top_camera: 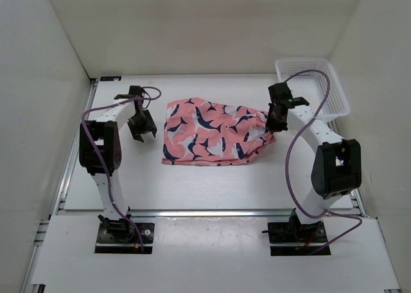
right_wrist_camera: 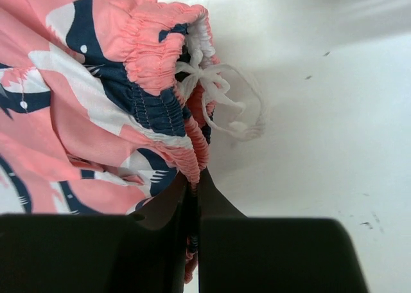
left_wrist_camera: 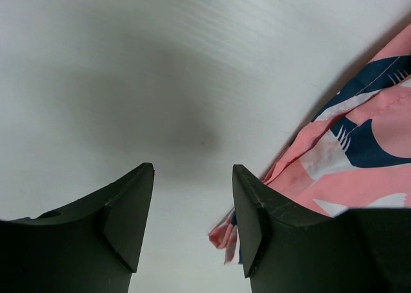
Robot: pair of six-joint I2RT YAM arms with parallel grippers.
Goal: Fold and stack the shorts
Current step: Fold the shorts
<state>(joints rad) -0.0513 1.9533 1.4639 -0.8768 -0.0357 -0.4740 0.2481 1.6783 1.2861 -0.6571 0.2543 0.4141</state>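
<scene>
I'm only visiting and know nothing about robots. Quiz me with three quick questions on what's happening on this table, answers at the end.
1. True or false: the right pincer is shut on the waistband of the shorts.
2. The left pincer is: A) clamped on the fabric; B) open, holding nothing; C) out of sight.
3. Fill in: the white mesh basket stands at the far ___ corner of the table, by the robot's own sides.

Key: 1 true; 2 B; 3 right.
</scene>
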